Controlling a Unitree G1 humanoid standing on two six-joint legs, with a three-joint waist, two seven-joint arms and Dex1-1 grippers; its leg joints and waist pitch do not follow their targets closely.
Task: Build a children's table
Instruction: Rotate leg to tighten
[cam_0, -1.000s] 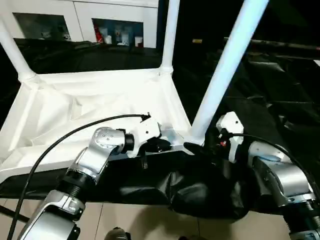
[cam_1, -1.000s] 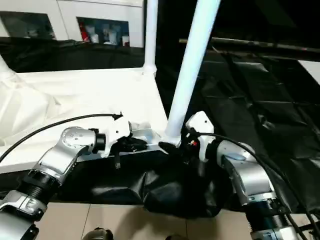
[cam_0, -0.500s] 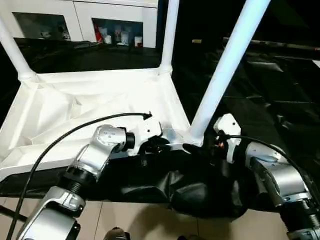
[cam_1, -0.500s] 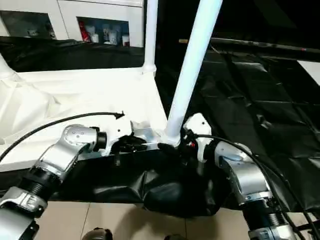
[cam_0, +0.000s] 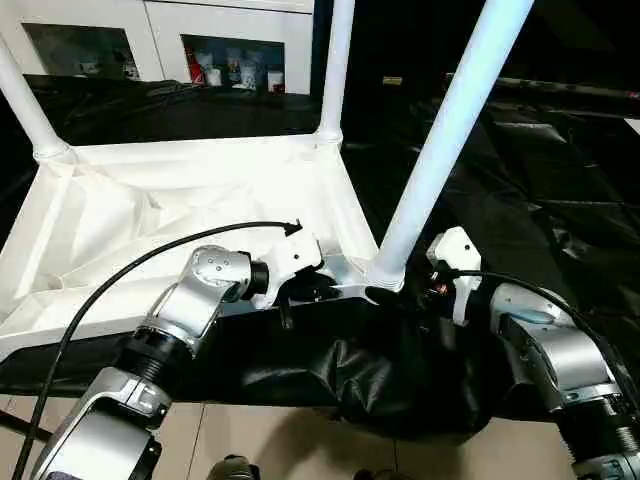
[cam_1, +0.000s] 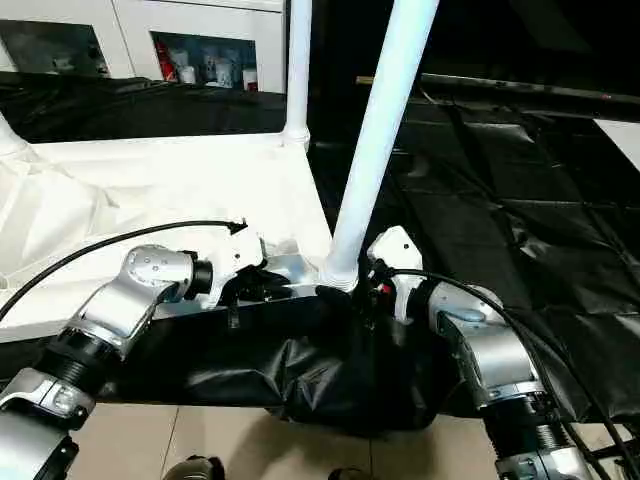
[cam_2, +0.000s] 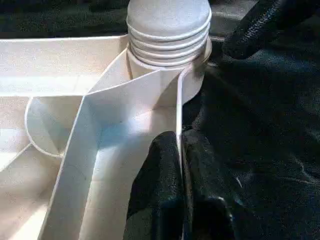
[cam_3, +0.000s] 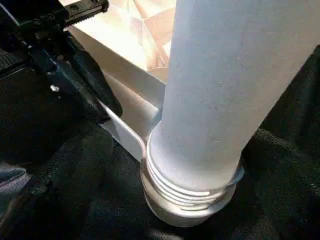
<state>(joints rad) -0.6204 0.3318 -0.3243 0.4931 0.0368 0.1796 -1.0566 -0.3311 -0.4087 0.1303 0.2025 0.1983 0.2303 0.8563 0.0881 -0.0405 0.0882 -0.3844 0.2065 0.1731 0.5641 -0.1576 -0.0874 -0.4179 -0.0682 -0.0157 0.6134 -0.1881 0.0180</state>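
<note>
The children's table lies upside down on black cloth, its white tabletop (cam_0: 180, 200) showing its ribbed underside. Three white legs stand in corner sockets: the near right leg (cam_0: 450, 130) and two far ones (cam_0: 335, 70) (cam_0: 25, 105). My left gripper (cam_0: 318, 288) is shut on the tabletop's thin near rim beside the near leg; its fingers (cam_2: 165, 175) pinch that wall from both sides. My right gripper (cam_0: 400, 298) stands open at the near leg's ringed base (cam_3: 190, 185), with the leg between its fingers.
A white cabinet (cam_0: 200, 40) with glass doors stands behind the table. Crumpled black cloth (cam_0: 400, 370) covers the ground under and to the right of the table. Pale floor tiles (cam_0: 300, 440) show at the near edge. A black cable (cam_0: 150, 265) arcs over my left forearm.
The view has tilted a little. Both grippers keep their places at the near corner, and the near leg stands as before.
</note>
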